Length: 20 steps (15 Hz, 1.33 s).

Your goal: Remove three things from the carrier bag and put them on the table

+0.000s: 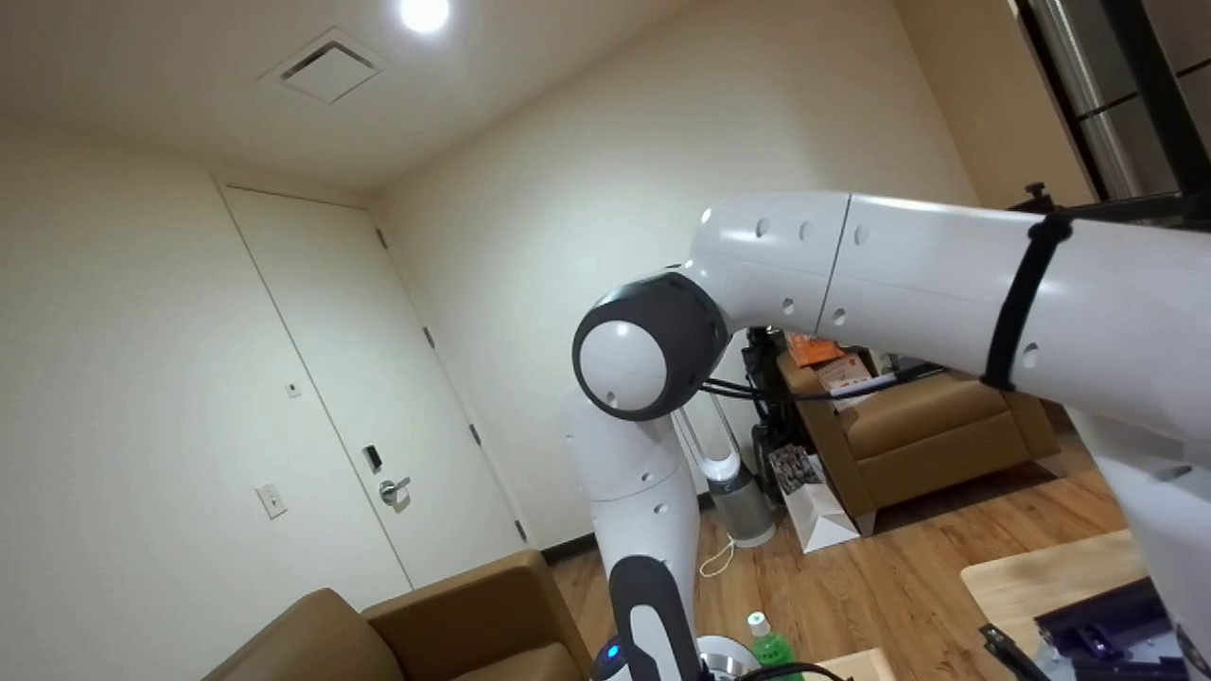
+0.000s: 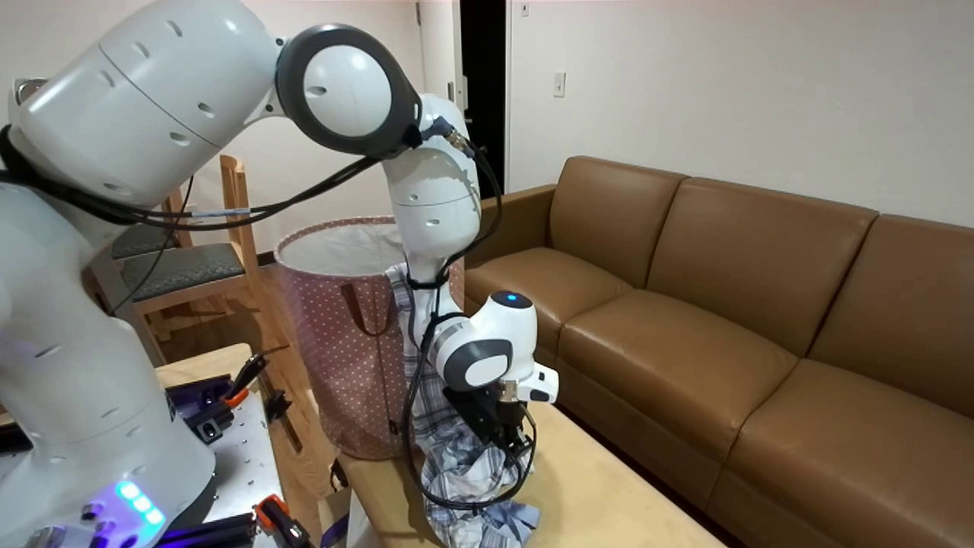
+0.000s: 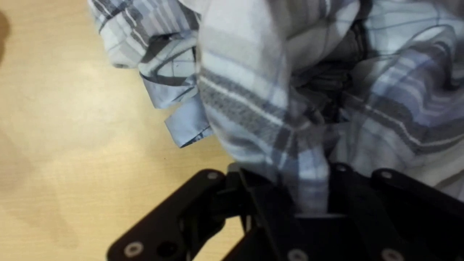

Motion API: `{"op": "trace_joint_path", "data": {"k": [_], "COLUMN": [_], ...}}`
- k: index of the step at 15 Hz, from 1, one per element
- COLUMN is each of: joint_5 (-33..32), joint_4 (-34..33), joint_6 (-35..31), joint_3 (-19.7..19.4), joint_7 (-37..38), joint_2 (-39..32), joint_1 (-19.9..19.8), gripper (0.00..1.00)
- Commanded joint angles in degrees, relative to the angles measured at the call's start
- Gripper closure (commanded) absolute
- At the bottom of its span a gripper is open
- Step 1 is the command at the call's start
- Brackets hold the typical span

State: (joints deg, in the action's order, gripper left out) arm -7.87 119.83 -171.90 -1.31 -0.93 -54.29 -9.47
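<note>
- While the gripper (image 3: 290,177) stands with its jaws somewhat apart, plaid cloth (image 3: 246,83) passes between them; whether they pinch it, I cannot tell.
- Ahead of and below them, that cloth lies heaped on the table (image 3: 90,145).
- Well beyond stands the bag (image 2: 342,365), where the cloth's long axis, partly hidden, seems to lead.
- Any release should likely back away from that line.
</note>
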Motion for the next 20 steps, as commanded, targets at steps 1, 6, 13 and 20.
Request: {"op": "trace_joint_path", "data": {"k": [1, 6, 13, 20], "joint_5": [1.80, 2.12, -1.57, -22.14], "joint_4": [5.23, 11.67, 22.95, 26.70], "joint_6": [-0.41, 0.00, 5.77, 23.53], "joint_3": [1.40, -1.83, -14.52, -19.43], "joint_7": [-2.69, -0.36, 6.64, 24.99], "joint_2": [5.31, 13.48, 32.16, 50.76], "joint_1": [-2.51, 1.05, 17.64, 27.32], "gripper": [0.34, 0.02, 0.00, 0.00]}}
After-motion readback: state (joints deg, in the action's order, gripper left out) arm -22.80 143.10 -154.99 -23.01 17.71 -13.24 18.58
